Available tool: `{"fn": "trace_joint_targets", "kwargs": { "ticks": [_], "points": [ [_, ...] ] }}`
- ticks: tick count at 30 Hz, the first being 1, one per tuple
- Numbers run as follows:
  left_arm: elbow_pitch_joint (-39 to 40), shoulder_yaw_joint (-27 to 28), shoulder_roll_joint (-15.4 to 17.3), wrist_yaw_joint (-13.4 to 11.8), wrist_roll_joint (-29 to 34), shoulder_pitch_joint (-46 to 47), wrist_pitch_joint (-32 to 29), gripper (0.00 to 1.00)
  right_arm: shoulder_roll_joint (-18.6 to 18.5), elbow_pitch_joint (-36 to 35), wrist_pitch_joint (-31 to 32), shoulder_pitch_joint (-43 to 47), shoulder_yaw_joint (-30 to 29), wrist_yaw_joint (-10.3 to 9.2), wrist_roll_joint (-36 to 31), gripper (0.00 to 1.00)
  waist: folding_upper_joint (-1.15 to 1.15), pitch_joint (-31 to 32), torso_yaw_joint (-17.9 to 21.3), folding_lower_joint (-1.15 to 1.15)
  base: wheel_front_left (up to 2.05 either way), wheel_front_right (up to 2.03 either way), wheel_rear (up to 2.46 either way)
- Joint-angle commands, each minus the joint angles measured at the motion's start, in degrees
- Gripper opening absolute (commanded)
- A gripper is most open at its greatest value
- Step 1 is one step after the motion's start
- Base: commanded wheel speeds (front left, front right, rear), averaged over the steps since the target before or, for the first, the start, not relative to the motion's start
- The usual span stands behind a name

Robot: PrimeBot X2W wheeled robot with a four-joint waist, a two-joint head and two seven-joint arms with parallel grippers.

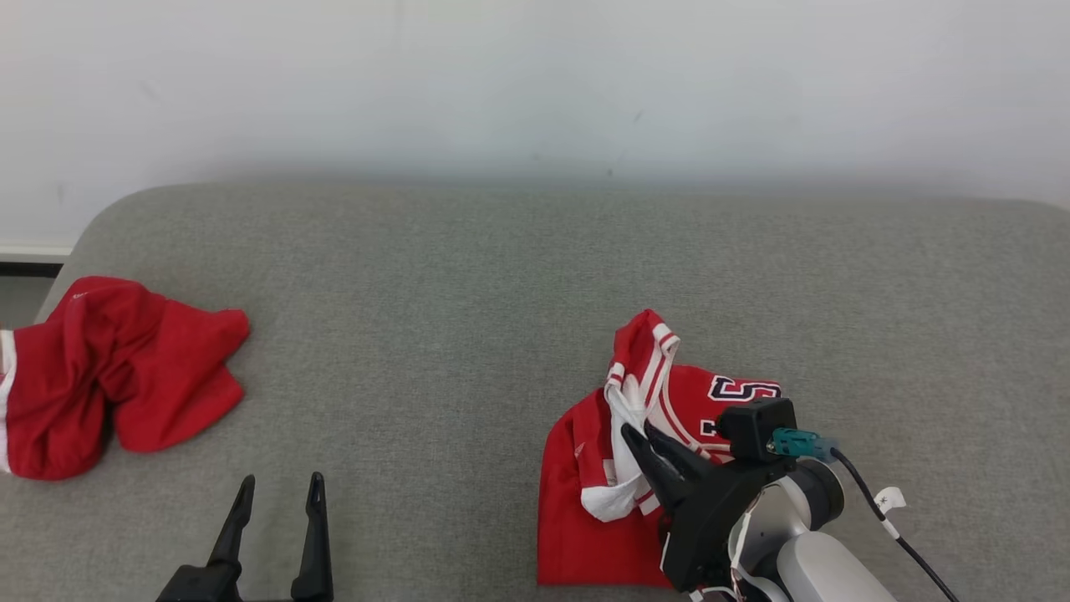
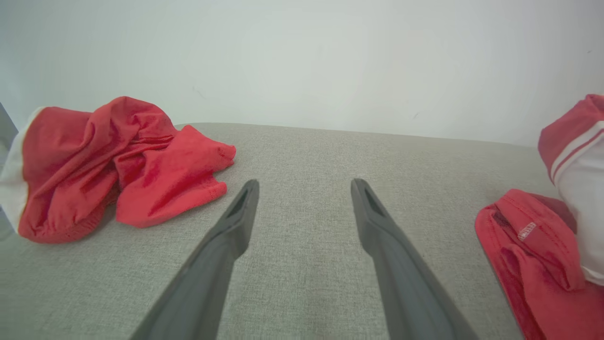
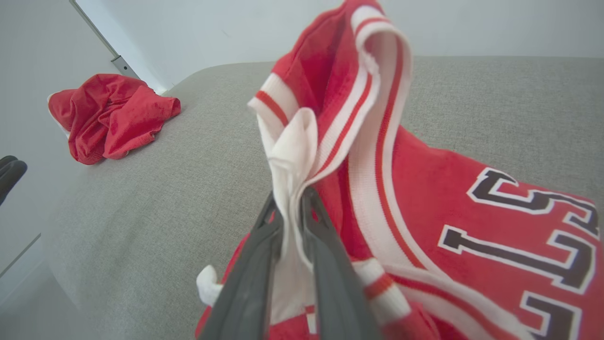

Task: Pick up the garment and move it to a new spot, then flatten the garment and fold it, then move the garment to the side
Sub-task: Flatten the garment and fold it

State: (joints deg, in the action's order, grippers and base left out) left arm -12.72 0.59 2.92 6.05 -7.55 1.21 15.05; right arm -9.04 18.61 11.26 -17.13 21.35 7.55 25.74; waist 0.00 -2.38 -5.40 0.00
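Upholstery of grey woven cloth covers the padded worktop (image 1: 468,276), which runs back to a pale wall. On it, right of centre and close to the front edge, lies the red basketball jersey (image 1: 577,535), bunched rather than spread: its body rests on the cloth with dark, white-edged lettering showing, while a fold of white-and-red striped trim stands up above the heap. Well apart, at the far left edge, sits a second red garment (image 1: 125,376) with a white band, crumpled and untouched. The right tool (image 1: 637,428) is pressed together on a fold of the jersey's white trim, pinching it between its two dark fingers, and the right wrist view shows the cloth rising out of that pinch. The left tool (image 1: 282,481) is spread wide over bare upholstery, gripping nothing. By my reading the task is early: the jersey is gripped, but whether it sits in its new spot I cannot tell. Flattening, folding and the move aside all remain.
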Motion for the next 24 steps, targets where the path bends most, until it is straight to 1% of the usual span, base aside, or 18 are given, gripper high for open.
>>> {"fn": "trace_joint_targets", "kwargs": {
  "ticks": [1,5,8,12,17,22,24],
  "points": [
    [-0.21,0.15,-0.05,-0.12,-0.63,0.21,0.17,1.0,0.52,0.41,-0.97,-0.63,0.1,-0.15,0.25,1.0,0.0,-0.17,-0.51,0.0,0.0,0.0,0.0],
    [-0.37,1.06,-0.06,-0.21,-0.84,-0.78,0.17,1.0,-0.22,0.09,-3.84,-0.98,0.97,-0.15,0.73,1.0,0.0,0.39,0.08,0.0,0.0,0.0,0.0],
    [-0.3,1.8,-0.06,-0.26,-0.94,-1.43,0.17,1.0,-1.48,-2.33,-5.93,-0.8,1.15,-0.15,1.33,1.0,0.0,0.94,0.8,0.0,0.0,0.0,0.0],
    [0.04,2.74,-0.05,-0.25,-0.77,-1.98,0.17,1.0,-3.57,-6.85,-7.75,0.79,-1.19,-0.15,1.74,1.0,0.0,1.46,1.69,0.0,0.0,0.0,0.0],
    [1.2,3.15,-0.04,-0.67,-0.2,-2.62,0.17,1.0,-5.7,-11.73,-6.68,4.57,-6.49,-0.15,1.19,1.0,0.0,1.58,2.43,0.0,0.0,0.0,0.0],
    [1.65,4.29,-0.06,-0.61,0.19,-3.05,0.17,1.0,-5.73,-13.59,-4.8,8.34,-9.29,-0.15,1.35,1.0,0.0,1.32,2.75,0.0,0.0,0.0,0.0],
    [1.8,4.6,-0.06,-0.52,0.33,-3.06,0.17,1.0,-5.21,-13.85,-4.46,9.28,-9.83,-0.15,1.41,1.0,0.0,1.13,2.74,0.0,0.0,0.0,0.0]
  ]
}}
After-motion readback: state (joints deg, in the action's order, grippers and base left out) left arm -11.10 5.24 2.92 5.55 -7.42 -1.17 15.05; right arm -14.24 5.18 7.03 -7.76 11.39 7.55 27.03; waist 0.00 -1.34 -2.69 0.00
